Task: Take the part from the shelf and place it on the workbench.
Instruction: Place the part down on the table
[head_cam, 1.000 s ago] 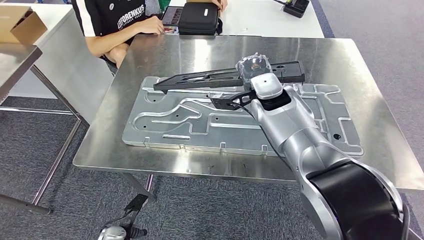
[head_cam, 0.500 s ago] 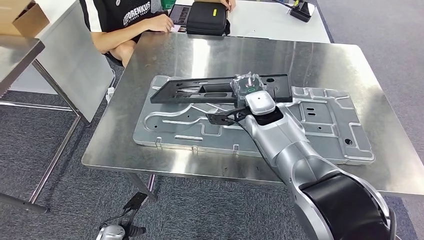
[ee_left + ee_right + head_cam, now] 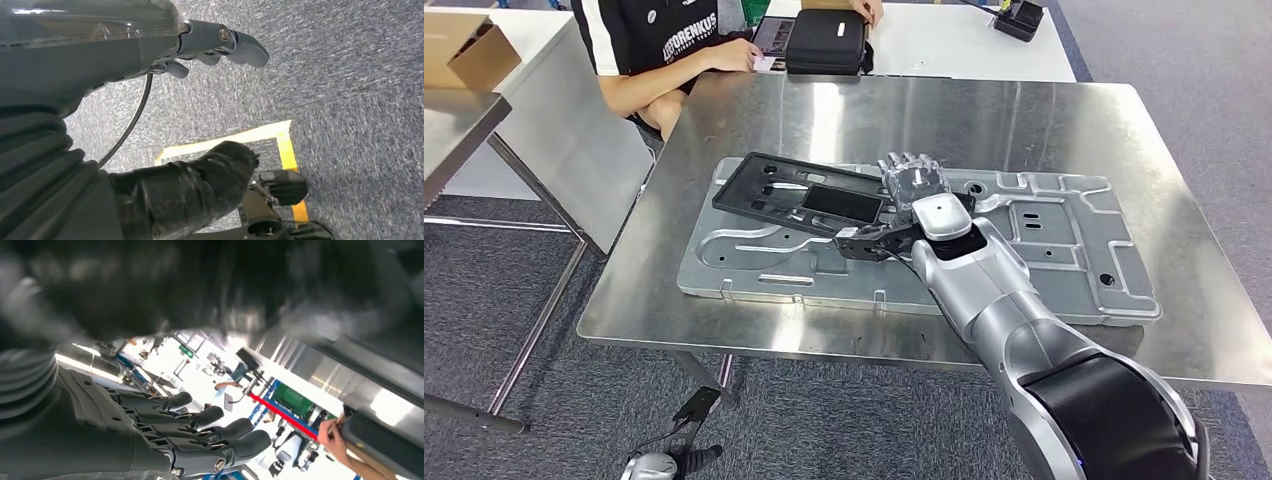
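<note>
The black flat frame part lies slanted on the grey aluminium plate that covers the steel workbench. My right hand hovers at the part's right end with its fingers stretched out and spread. In the right wrist view the right hand shows straight fingers with nothing between them, under a dark blur. Whether it still touches the part I cannot tell. My left hand hangs over the carpet, loosely extended and holding nothing.
A person sits at the far left corner of the workbench, arms resting near a black case. A cardboard box stands on a side table at the left. Yellow floor tape marks the carpet below.
The part was lifted and gripped at its right end; it has come down onto the plate, and my right hand's fingers have spread apart. The camera has also shifted a little.
</note>
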You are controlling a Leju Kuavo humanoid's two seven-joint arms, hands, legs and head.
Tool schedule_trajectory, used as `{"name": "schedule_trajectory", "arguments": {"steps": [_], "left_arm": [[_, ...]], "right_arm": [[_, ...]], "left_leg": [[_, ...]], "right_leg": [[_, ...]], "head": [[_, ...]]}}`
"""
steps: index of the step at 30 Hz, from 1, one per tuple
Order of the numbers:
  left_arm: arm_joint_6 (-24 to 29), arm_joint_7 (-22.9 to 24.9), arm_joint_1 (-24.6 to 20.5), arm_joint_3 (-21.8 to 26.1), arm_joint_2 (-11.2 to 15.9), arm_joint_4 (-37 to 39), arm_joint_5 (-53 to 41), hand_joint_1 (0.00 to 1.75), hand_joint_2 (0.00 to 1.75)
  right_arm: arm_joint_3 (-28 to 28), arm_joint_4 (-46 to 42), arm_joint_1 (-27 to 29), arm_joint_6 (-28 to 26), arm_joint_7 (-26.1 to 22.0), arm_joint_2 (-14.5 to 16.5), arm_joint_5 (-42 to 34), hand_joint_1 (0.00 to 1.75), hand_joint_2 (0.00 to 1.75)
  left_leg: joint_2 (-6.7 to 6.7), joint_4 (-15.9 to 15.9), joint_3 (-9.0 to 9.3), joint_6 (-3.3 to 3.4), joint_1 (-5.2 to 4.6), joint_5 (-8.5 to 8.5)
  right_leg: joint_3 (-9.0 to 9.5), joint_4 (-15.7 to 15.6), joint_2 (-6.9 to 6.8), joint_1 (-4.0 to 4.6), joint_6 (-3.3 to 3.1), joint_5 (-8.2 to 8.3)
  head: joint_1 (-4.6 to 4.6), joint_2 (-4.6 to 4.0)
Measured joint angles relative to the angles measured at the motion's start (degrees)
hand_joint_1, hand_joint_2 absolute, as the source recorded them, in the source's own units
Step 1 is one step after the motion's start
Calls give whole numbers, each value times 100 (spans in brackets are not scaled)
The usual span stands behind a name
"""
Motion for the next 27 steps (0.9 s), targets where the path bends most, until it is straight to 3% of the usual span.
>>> {"name": "schedule_trajectory", "arguments": {"steps": [1,3,4,8,10,12,13,14,15,17,19,22,24,27], "left_arm": [[4,2,1,0,5,0,-7,0,0],[10,6,0,0,11,-1,-16,0,0],[9,10,7,0,11,-1,-20,0,0],[-47,21,51,3,17,-2,-24,0,0],[-72,20,64,4,18,-3,-22,0,0],[-78,20,85,4,18,-4,-19,0,0],[-79,20,98,4,18,-3,-18,0,0],[-79,20,108,4,18,-3,-18,0,0],[-79,20,115,4,18,-3,-18,0,0],[-80,19,116,4,11,-3,-18,0,0],[-84,18,114,5,0,-3,-16,0,0],[-118,16,129,8,-8,-4,7,0,0],[-141,12,150,9,-9,-5,23,0,0],[-170,5,192,11,-9,-6,39,0,0]], "right_arm": [[0,2,2,4,10,-1,0,0,0],[-1,2,-44,22,26,-8,0,0,0],[-1,1,-80,35,30,-15,0,0,0],[-4,-8,-334,142,48,-74,0,0,0],[-7,-15,-527,213,55,-116,0,0,0],[-9,-16,-647,252,56,-147,0,0,0],[-9,-16,-666,257,57,-159,0,0,0],[-9,-16,-671,258,58,-170,0,0,0],[-9,-16,-678,260,61,-179,0,0,0],[-9,-17,-714,260,68,-185,0,0,0],[-9,-18,-755,257,89,-185,0,0,0],[-9,-26,-817,263,171,-203,0,0,0],[-9,-48,-981,339,230,-238,0,0,0],[-9,-62,-1337,534,252,-342,0,0,0]], "left_leg": [[7,-391,183,-14,19,192],[8,-1014,495,0,14,392],[2,-1145,555,25,4,401],[-12,-1180,556,187,-7,428],[-10,-1202,560,254,-5,449],[-8,-1202,556,279,-20,450],[-9,-1201,558,282,-29,449],[-13,-1200,561,284,-39,448],[-19,-1200,567,285,-51,447],[-27,-1199,578,282,-76,443],[-25,-1196,571,261,-89,452],[-17,-1204,552,191,-78,474],[-13,-1031,480,136,-81,288],[-7,-59,133,65,-54,-316]], "right_leg": [[-5,32,3,-10,24,-20],[-36,97,14,-2,86,-54],[-50,115,18,9,116,-59],[-106,200,17,-4,223,-121],[-320,681,12,-18,266,-413],[-669,1458,11,-14,287,-753],[-792,1719,11,-13,285,-817],[-822,1775,11,-11,271,-775],[-739,1598,12,-5,242,-634],[-343,799,14,33,142,-264],[-51,210,12,82,65,-81],[-2,78,-2,87,38,-30],[-6,1,-23,40,7,34],[-81,-13,-41,15,-11,97]], "head": [[1,0],[2,0],[3,0],[3,0],[4,0],[4,0],[4,0],[4,0],[4,0],[4,0],[4,0],[4,0],[4,0],[3,0]]}}
